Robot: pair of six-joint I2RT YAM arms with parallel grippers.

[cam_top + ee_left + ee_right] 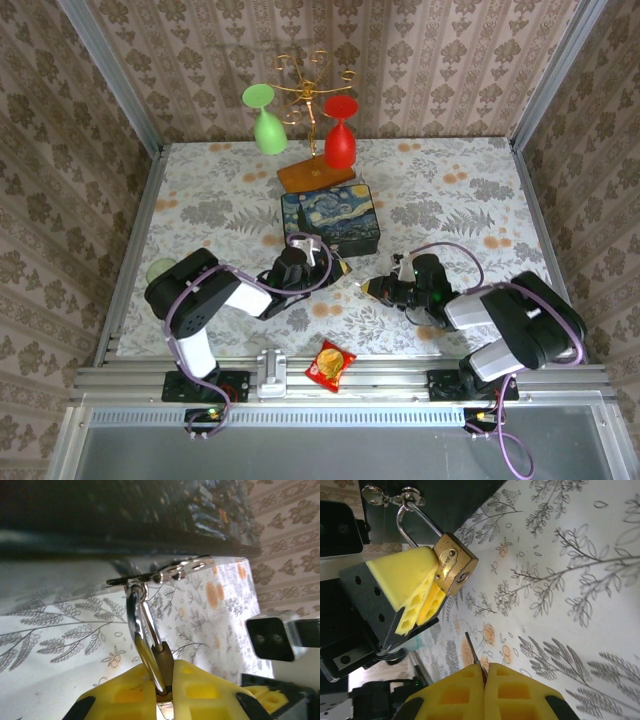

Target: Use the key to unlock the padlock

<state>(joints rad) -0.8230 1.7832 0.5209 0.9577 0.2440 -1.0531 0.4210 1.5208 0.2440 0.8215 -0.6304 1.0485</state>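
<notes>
Left wrist view: left claw [162, 695] clenched on the padlock [164, 659]; here just the top of the brass body peeps from between the yellow pads [125, 695]; the silver shackle runs up from it and passes through the hasp [172, 570] on the near wall of the starry-night box [125, 510]; padlock hangs clear of the floral worktop [60, 630].

Right wrist view: adds the keyhole end of the padlock, turned toward this camera; one shackle leg enters the body, the other is hidden behind a pad; the key [471, 647] stands out as a thin dark sliver from between the pads of the right claw [483, 672], which is clenched on it; key tip apart from the padlock, not yet in the keyhole.

Top view: gives the layout; left claw at the box's near edge, mid-worktop; right claw just to its right and slightly nearer, pointing left, tips near but apart; padlock and key too small to resolve; snack packet [330, 363] on the near rail, well apart from both claws.
</notes>
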